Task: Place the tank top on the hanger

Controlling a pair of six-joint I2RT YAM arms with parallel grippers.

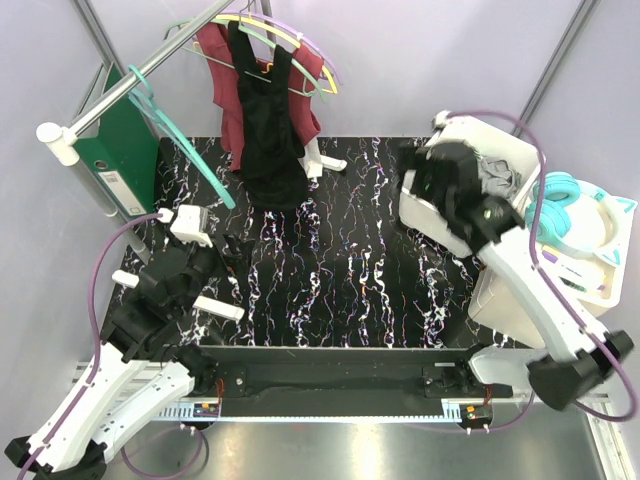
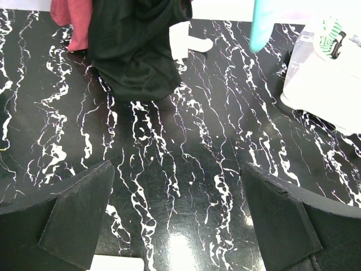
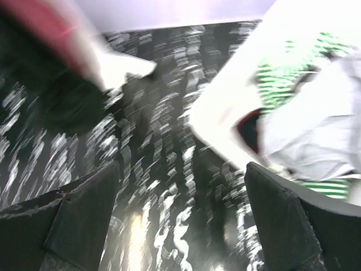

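Hanger (image 1: 203, 165) is hooked on the rail (image 1: 150, 59), left of the black top (image 1: 265, 115). Its long arm slants down toward that top's hem.

My left fingers (image 2: 79, 214) sit high over the worktop (image 1: 350, 290), near-left of the black top. They are spread as wide as they go, with nothing between them, only bare marble pattern.

A maroon top (image 1: 228, 120) hangs just behind the black top on the same rail.

My right fingers (image 3: 84, 214) are well right of the black top, up by the near wall of the white bin (image 1: 415, 215). They are also fully spread and hold nothing. The right wrist view is motion-blurred, so I can't make out fine detail.

Tank top (image 1: 497, 180) lies bunched inside that bin, far right of the black top, with green-striped cloth (image 3: 279, 79) beside it. I can't tell if the fingers touch the bin.
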